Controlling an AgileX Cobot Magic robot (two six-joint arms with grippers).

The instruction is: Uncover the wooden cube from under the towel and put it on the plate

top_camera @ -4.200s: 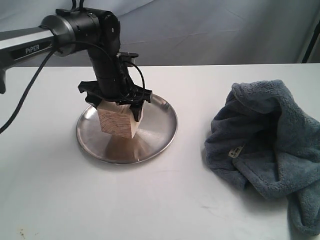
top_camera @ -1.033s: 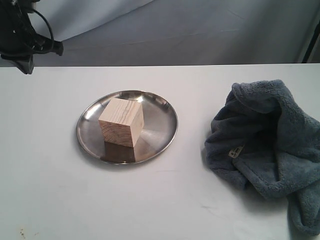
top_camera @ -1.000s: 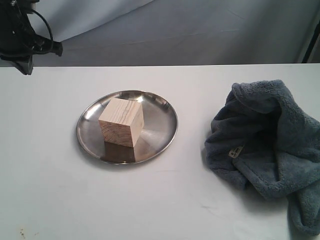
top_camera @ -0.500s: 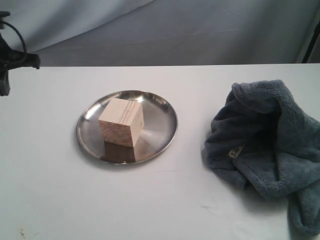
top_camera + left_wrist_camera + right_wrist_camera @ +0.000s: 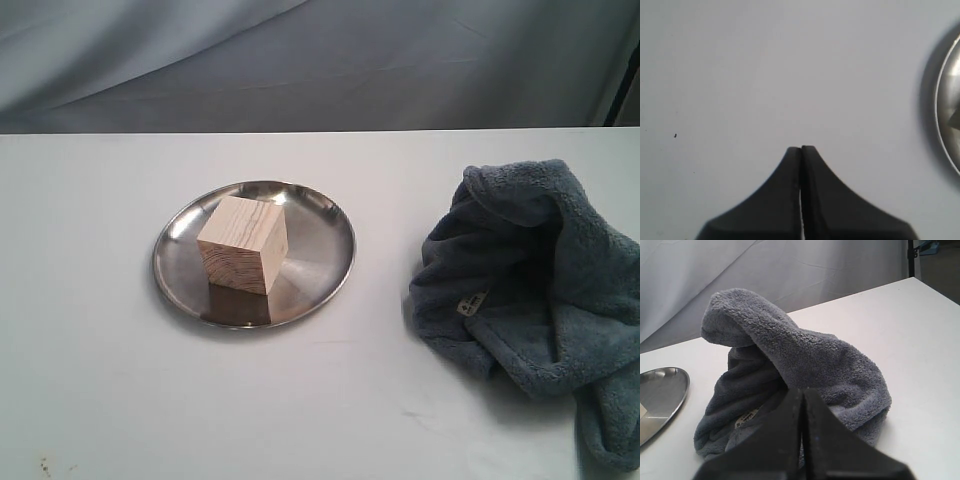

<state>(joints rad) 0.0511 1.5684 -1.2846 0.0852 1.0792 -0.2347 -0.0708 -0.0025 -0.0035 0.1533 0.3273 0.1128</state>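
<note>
The wooden cube (image 5: 243, 258) stands on the steel plate (image 5: 320, 240), left of the table's middle, with nothing touching it. The blue-grey towel (image 5: 540, 300) lies crumpled at the right, its white label facing up. Neither arm shows in the exterior view. In the left wrist view my left gripper (image 5: 801, 148) is shut and empty over bare table, with the plate's rim (image 5: 940, 100) at the frame's edge. In the right wrist view my right gripper (image 5: 803, 390) is shut and empty, with the towel (image 5: 790, 355) heaped just beyond it and the plate (image 5: 670, 390) further off.
A grey cloth backdrop (image 5: 320, 60) hangs behind the white table (image 5: 320, 400). A dark stand (image 5: 911, 255) rises past the table's far corner in the right wrist view.
The left arm, which held the cube over the plate 4.2 s ago, let it go and drew back to the left, out of the exterior view. The cube stays on the plate.
</note>
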